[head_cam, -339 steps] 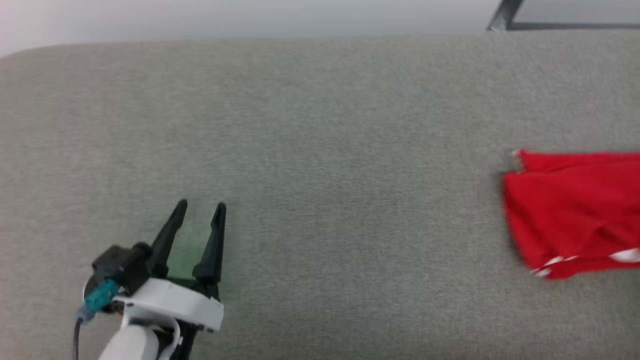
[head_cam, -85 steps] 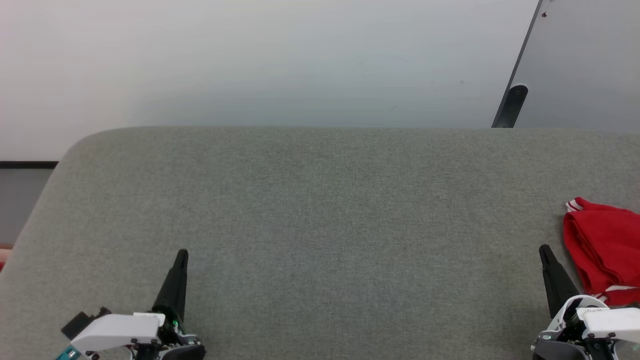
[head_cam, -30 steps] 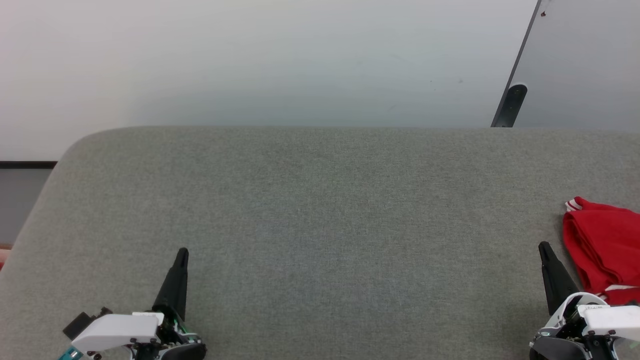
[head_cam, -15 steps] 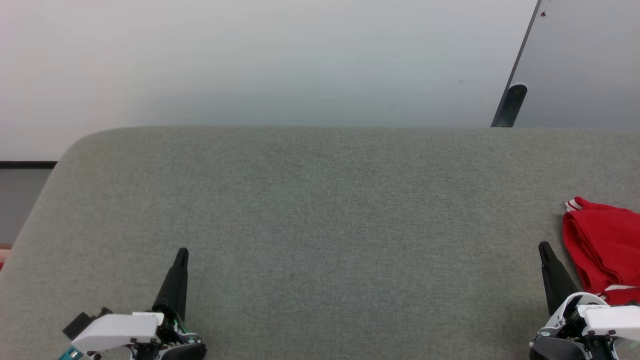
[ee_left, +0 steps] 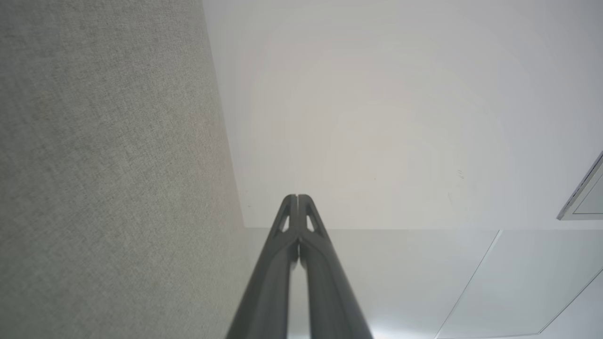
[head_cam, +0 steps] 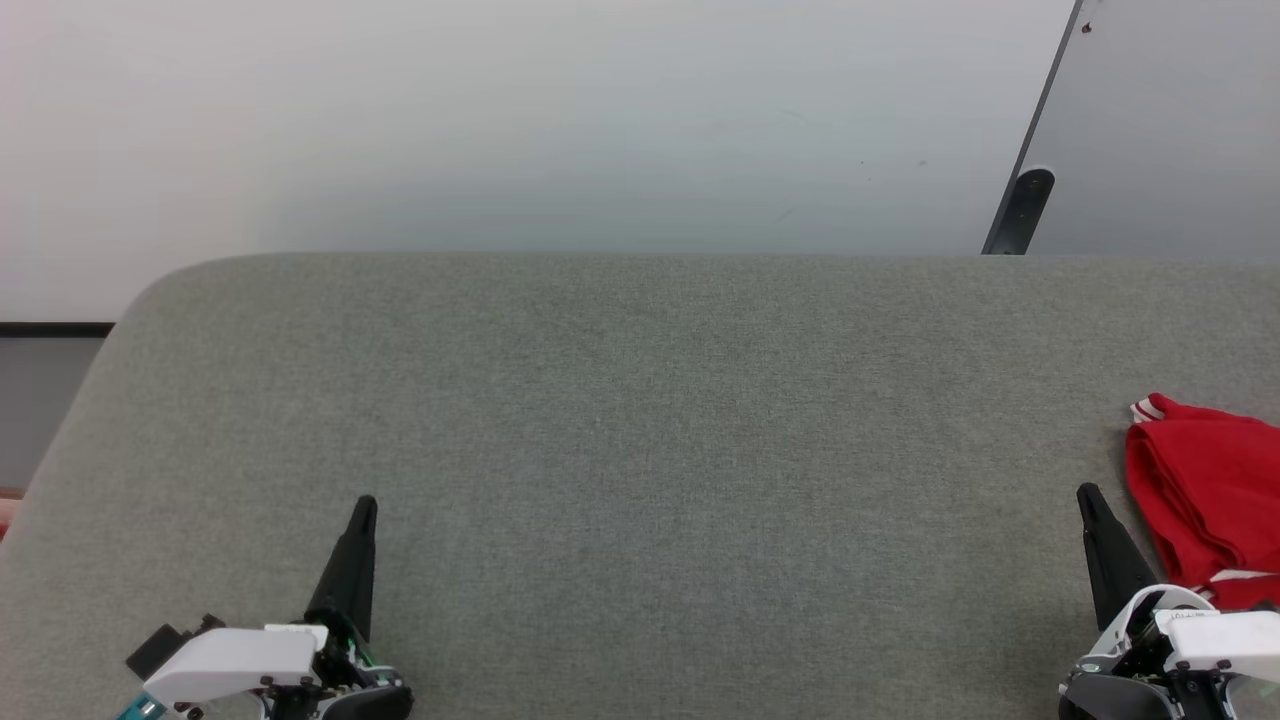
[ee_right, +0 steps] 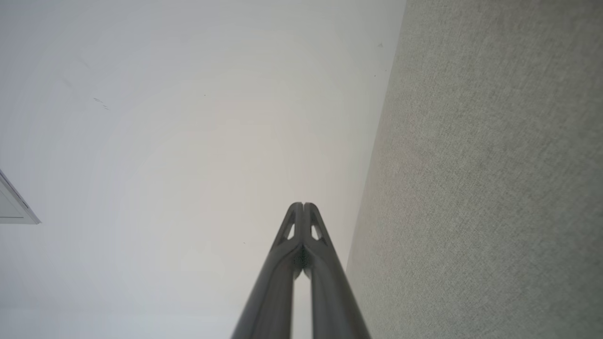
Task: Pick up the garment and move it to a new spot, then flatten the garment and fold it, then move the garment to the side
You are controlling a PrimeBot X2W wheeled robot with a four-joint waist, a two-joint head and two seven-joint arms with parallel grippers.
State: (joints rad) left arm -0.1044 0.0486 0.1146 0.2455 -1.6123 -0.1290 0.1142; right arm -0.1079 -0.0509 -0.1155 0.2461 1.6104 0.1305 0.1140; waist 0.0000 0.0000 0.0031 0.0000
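**Garment parked at the side, both arms at rest**

The garment (head_cam: 1210, 500) lies as a folded red bundle at the right edge of the head view. White striped trim shows at its far corner and along its near hem, and the frame cuts off its right part. It rests on the grey desk (head_cam: 640, 420), well away from the bare middle.

Over the last few seconds nothing has moved; garment and arms sit exactly as they did. Some eleven seconds back the camera looked closer and lower, and the left pincer was spread.

Now the left pincer (head_cam: 364, 505) is pressed together and holds nothing, and its wrist view shows the tips meeting (ee_left: 297, 197). The right pincer (head_cam: 1088, 495) is just beside the garment's left edge, also pressed together and empty (ee_right: 303, 205).

Judging from this, the fold and the move aside look finished, and the arms appear simply parked.
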